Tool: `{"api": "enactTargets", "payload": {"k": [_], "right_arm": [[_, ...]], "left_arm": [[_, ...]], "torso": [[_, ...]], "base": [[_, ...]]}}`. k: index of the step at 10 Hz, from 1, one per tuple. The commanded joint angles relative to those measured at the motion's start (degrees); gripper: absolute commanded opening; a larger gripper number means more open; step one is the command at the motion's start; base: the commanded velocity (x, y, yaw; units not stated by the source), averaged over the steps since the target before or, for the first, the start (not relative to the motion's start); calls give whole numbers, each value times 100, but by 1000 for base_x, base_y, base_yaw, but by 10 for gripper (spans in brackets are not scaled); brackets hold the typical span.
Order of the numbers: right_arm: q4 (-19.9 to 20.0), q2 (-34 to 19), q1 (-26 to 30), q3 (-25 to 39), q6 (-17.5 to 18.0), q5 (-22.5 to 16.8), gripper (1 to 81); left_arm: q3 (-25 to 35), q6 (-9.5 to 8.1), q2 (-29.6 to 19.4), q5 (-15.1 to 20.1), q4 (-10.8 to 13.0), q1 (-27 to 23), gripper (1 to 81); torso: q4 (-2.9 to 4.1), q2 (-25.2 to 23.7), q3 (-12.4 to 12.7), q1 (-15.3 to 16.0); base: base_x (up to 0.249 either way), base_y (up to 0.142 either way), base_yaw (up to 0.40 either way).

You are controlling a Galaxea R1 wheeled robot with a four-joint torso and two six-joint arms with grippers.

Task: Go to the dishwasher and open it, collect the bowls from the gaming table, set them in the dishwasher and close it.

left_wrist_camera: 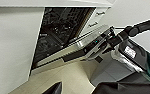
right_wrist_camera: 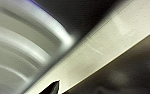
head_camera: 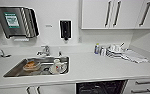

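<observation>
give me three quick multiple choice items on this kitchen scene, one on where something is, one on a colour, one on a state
1. Where is the mug?
A. in the sink
B. on the folded towels
C. inside a wall cupboard

2. What colour is the soap dispenser on the wall?
A. white
B. black
C. green

3. What state is the dishwasher door in?
A. fully shut
B. taken off
C. partly open

Answers:
1. A: the mug stands in the sink, below the tap.
2. B: the soap dispenser is black on the white wall.
3. C: the left wrist view shows the dishwasher door tilted out, with the dark racks of the dishwasher behind it.
</observation>
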Motion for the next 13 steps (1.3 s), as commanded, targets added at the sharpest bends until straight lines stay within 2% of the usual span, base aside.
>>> {"api": "enactTargets", "payload": {"k": [1, 6, 8, 13], "right_arm": [[-121, -105, 347, 72, -96, -383, 811], [-121, 300, 14, -490, -113, -128, 811], [-121, 396, -135, -578, -139, 108, 811], [-130, 651, -391, -982, -140, 232, 811]], "left_arm": [[159, 51, -222, 80, 30, -485, 811], [159, 51, -151, 124, 39, -485, 811], [150, 51, -151, 132, 39, -486, 811], [106, 51, -99, 150, 30, -485, 811]], "torso": [[0, 0, 0, 0], [0, 0, 0, 2], [0, 0, 0, 2], [0, 0, 0, 2]], "base": [[-64, 0, 0], [-64, 0, 0], [-64, 0, 0], [-65, 0, 0]]}}
